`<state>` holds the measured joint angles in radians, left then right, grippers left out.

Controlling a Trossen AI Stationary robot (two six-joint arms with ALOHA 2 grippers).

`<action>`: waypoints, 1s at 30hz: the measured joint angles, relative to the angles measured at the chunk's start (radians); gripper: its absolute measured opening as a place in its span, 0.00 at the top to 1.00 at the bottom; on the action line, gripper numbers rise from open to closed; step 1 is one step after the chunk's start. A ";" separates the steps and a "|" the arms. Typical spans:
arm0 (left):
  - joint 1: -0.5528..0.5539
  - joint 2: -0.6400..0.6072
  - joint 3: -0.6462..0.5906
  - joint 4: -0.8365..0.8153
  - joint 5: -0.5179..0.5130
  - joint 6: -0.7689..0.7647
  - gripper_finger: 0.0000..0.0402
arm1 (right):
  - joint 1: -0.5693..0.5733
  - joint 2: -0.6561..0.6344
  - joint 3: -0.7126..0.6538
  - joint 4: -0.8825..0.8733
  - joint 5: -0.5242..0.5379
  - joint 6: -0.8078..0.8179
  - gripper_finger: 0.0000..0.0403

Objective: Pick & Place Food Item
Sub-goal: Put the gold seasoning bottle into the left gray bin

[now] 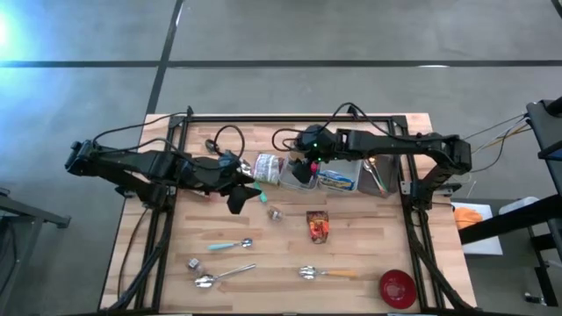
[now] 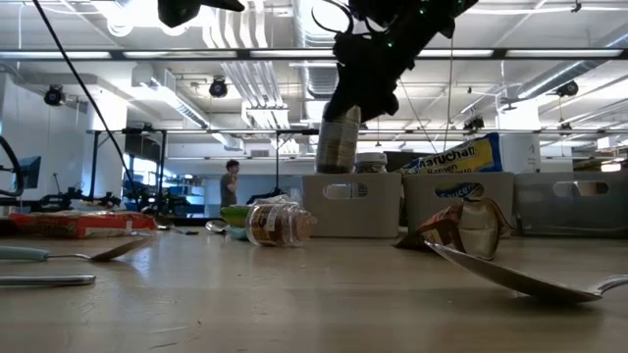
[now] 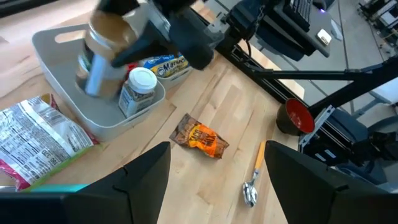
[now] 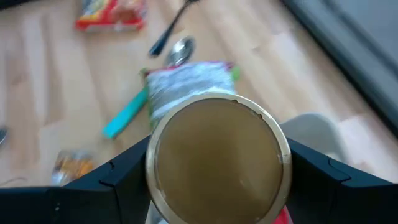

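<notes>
Jar lifted over the grey bin

At upper centre of the high view, the right hand (image 2: 361, 98) pinches a brown-filled jar (image 2: 339, 142) by its sides, above the grey bin (image 3: 93, 121). Rigid, smooth, likely weighty and breakable, it wants a firm grip on the body. The left hand (image 3: 211, 180), at centre left, is spread and empty.

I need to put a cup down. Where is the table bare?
Bare wood lies between the orange snack packet and the red bowl, and along the left edge beside the teal spoon. Around the grey bin it is crowded.
</notes>
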<state>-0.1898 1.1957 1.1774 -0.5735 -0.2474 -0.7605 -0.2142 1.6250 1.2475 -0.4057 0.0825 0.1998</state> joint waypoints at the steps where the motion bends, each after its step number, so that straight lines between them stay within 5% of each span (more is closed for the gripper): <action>1: 0.000 0.000 0.000 0.000 0.000 0.000 0.34 | 0.000 0.002 -0.007 0.002 -0.027 -0.016 0.33; 13: 0.000 0.000 0.000 0.000 0.000 0.000 0.34 | 0.000 0.015 -0.014 -0.006 -0.120 -0.272 0.33; 30: 0.000 0.000 0.000 0.002 0.000 -0.004 0.34 | -0.008 0.094 0.001 -0.009 -0.196 -0.332 0.33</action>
<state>-0.1898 1.1957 1.1774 -0.5716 -0.2470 -0.7647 -0.2218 1.7189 1.2488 -0.4146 -0.1133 -0.1323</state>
